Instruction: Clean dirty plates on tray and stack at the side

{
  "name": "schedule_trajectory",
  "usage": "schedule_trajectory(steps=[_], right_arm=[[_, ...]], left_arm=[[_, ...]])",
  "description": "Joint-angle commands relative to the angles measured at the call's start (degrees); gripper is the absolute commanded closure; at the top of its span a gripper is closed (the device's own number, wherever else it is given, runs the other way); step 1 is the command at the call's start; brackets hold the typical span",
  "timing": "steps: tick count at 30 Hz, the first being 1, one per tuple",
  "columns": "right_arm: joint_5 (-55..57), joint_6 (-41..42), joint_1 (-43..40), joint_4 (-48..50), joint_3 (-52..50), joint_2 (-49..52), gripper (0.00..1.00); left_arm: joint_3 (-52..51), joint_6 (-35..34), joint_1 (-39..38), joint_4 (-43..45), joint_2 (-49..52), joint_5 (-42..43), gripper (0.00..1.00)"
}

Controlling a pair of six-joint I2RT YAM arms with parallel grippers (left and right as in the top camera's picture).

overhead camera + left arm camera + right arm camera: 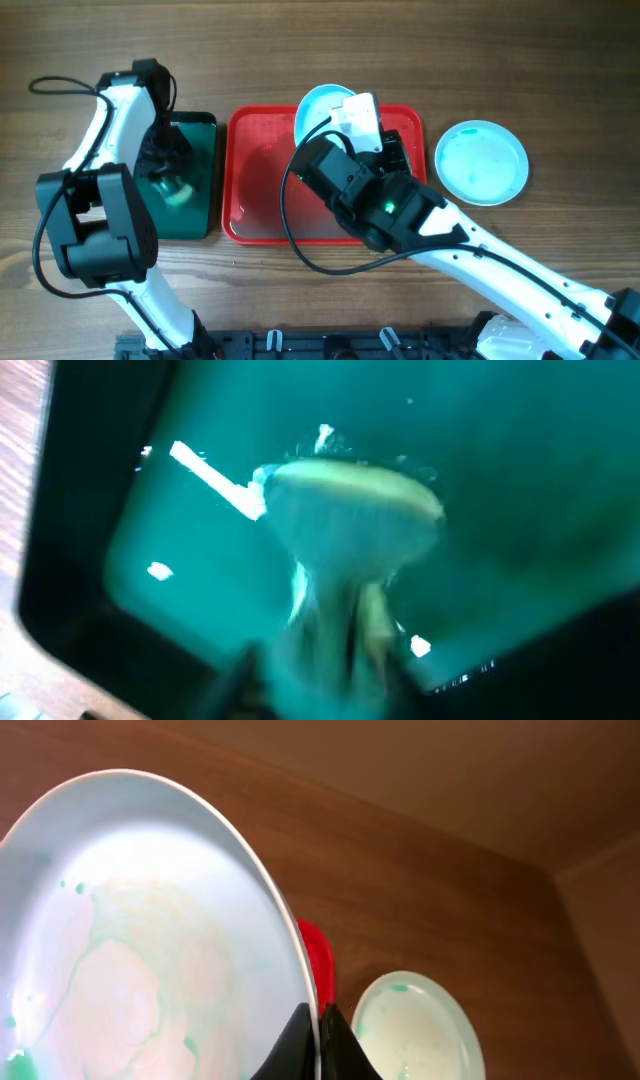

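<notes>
right hand (318,1048) on one plate (150,940), second plate (482,162) beside one tray (260,180)

I see a glossy red rectangular plastic tray (260,190) on the matt, grained wooden table (400,50). The smaller dark green tray (203,180) throws bright glints. The round pale aqua plate (150,920) looks smooth and glossy.

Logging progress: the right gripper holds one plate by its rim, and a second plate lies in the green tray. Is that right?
One slip. The right gripper does hold a plate by its rim, but the second plate lies on the table, right of the red tray, not in the green tray. The overhead view shows it.
</notes>
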Motion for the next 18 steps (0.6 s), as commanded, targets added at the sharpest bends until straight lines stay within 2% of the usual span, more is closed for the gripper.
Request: schedule_trajectory(steps=[1, 5, 9, 18], right_arm=[[-3.26, 0.85, -0.85, 0.7, 0.22, -1.16, 0.96], [-4.28, 0.83, -2.12, 0.92, 0.22, -2.21, 0.96], [-10.1, -0.31, -5.29, 2.97, 0.22, -5.64, 0.96], [-24.81, -5.14, -19.12, 4.17, 0.22, -21.2, 0.96]], left_arm=[[-1.73, -0.79, 0.33, 1.57, -0.72, 0.5, 0.0], [-1.49, -0.79, 0.33, 1.49, -1.03, 0.5, 0.0], [0.9, -1.01, 0.26, -1.77, -4.48, 0.81, 0.0], [3.02, -5.11, 0.28, -1.05, -25.77, 2.64, 0.0]])
